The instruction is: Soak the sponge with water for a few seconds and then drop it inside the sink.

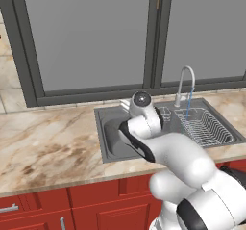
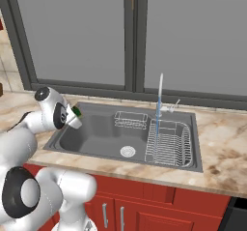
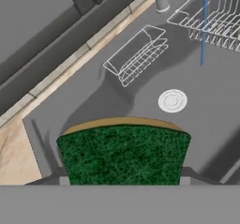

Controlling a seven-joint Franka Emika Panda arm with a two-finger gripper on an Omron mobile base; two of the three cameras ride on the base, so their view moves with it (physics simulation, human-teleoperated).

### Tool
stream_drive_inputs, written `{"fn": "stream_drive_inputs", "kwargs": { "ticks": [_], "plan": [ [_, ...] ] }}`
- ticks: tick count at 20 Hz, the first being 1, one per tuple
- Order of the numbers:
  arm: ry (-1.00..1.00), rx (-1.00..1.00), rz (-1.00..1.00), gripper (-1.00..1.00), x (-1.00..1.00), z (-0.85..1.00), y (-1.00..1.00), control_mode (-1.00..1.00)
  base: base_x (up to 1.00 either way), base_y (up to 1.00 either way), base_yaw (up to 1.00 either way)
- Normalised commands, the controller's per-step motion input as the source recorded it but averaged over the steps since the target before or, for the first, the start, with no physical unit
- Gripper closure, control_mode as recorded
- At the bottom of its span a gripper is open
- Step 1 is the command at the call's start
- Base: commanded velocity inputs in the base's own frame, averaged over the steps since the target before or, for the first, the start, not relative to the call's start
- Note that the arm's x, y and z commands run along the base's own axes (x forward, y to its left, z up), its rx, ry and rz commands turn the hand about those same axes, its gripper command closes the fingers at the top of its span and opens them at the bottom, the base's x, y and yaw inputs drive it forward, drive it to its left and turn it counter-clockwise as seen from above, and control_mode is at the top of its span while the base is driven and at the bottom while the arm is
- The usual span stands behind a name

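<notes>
My gripper is shut on the sponge, whose dark green face with a yellow layer behind it spans the space between the fingers. From the right base view, the gripper hangs over the left end of the sink, and a bit of the green sponge shows at its tip. The water falls as a thin blue stream from the silver faucet onto the right side of the sink, well apart from the sponge. In the hand view the water is at the upper right, beyond the round drain.
A ribbed wire dish rack fills the sink's right part under the stream. A small wire basket hangs on the back wall. Marble counter surrounds the sink, with a window behind and red cabinets below.
</notes>
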Motion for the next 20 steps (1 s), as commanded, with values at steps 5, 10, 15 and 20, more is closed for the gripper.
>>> {"fn": "stream_drive_inputs", "kwargs": {
  "ticks": [5,10,15,20],
  "plan": [
    [0.0,0.0,-0.18,1.0,0.23,0.0,-0.18,-1.0,0.0,0.0,0.0],
    [0.0,0.0,-0.16,1.0,0.27,0.0,-0.31,-1.0,0.0,0.0,0.0],
    [0.0,0.0,-0.15,1.0,0.31,-0.06,-0.44,-1.0,0.0,0.0,0.0],
    [0.0,0.0,-0.15,1.0,0.28,-0.19,-0.5,-1.0,0.0,0.0,0.0]
  ]
}}
